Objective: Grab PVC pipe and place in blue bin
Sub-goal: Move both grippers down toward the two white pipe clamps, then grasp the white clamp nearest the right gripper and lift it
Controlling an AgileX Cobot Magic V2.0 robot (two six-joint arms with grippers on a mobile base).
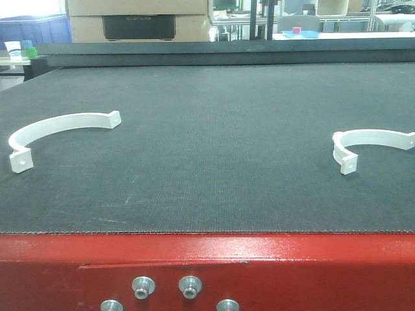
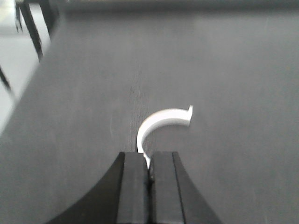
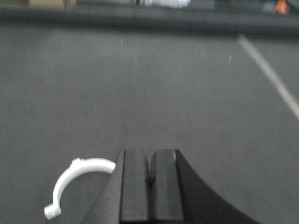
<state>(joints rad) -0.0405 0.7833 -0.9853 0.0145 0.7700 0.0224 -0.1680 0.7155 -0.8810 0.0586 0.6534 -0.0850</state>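
Where ribbed mat [image 1: 227,129] spreads, curved white clamps [image 1: 65,120] [image 1: 376,135]

**Matt cloth, smooth plastic, glossy paint**

The worktop [image 1: 214,149] has a dark grey, finely woven covering, matt and slightly rough. The left PVC pipe piece [image 1: 61,122] and the right PVC pipe piece [image 1: 376,137] look like smooth white plastic. The red front rail [image 1: 207,259] is glossy, with bare metal bolts [image 1: 143,285]. The left hand [image 2: 149,176] and right hand [image 3: 150,173] are matt black.

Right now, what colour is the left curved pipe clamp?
The pipe clamp is white, clearest in the exterior front-facing view.
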